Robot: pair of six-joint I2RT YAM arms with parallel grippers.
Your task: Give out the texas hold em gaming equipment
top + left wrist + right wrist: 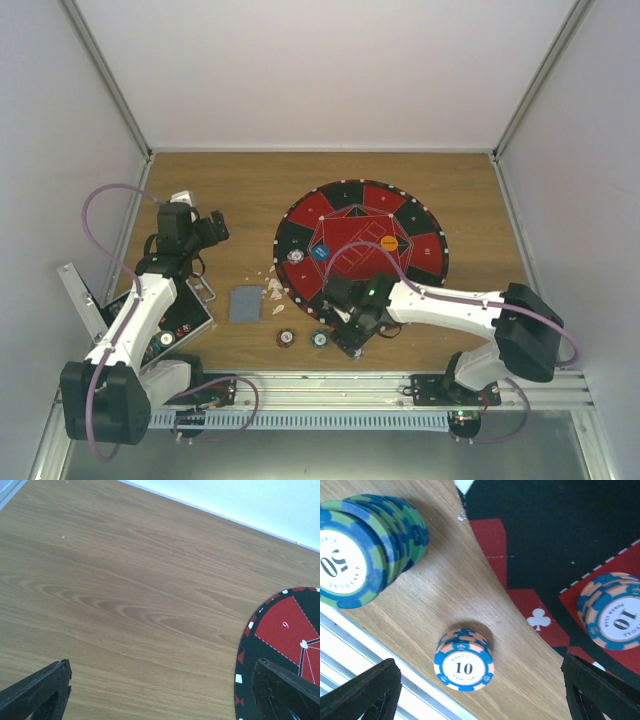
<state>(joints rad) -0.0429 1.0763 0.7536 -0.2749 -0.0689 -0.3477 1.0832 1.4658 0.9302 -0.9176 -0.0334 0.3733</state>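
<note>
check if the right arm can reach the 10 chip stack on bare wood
Probably yes: the right pincer is open, the 10 chip stack lined up between its fingers, alone on the wood. The green 50 stack and the mat sit aside.

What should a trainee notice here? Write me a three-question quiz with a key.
1. True or false: the right tool is shut on a chip stack.
2. The 50 stack stands on: A) the cards, B) the bare table, C) the case.
3. Fill in: the right wrist view shows ___ stacks marked 10.
Key: 1 false, it stands open with nothing gripped. 2 B. 3 two: a 10 stack on the table, another on the mat.
</note>
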